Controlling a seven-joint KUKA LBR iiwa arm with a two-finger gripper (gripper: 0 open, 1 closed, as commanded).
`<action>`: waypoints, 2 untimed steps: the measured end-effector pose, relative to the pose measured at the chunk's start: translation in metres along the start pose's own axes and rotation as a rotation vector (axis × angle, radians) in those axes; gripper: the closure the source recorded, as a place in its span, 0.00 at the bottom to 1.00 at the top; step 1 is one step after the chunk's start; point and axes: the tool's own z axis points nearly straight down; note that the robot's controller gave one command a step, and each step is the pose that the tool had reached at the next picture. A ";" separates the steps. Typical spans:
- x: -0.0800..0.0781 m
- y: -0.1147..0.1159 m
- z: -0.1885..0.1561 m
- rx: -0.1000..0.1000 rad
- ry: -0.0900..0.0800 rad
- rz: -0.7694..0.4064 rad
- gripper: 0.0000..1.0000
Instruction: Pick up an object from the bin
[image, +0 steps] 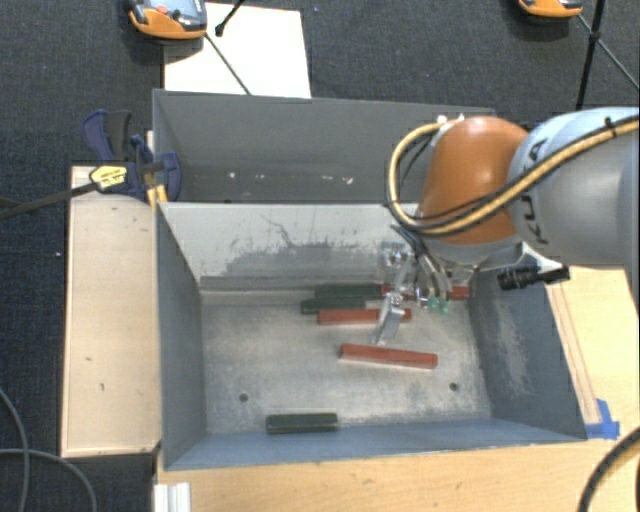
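My gripper (391, 322) hangs low over the middle right of the bin, its metal fingers pointing down and left. Just below the fingertips lies a red-brown flat bar (388, 356) on the bin floor. A second red-brown bar (348, 316) lies just left of the fingers, with a dark green bar (340, 296) right behind it near the back wall. Nothing shows between the fingers.
Another dark green bar (301, 424) lies alone near the front wall, left of centre. The arm with its orange cover and cables hangs over the bin's right rear corner. The bin's sloped walls close in on all sides.
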 end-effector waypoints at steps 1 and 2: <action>0.015 -0.021 0.060 -0.001 -0.002 -0.271 0.00; 0.013 0.010 0.084 -0.003 -0.004 -0.127 1.00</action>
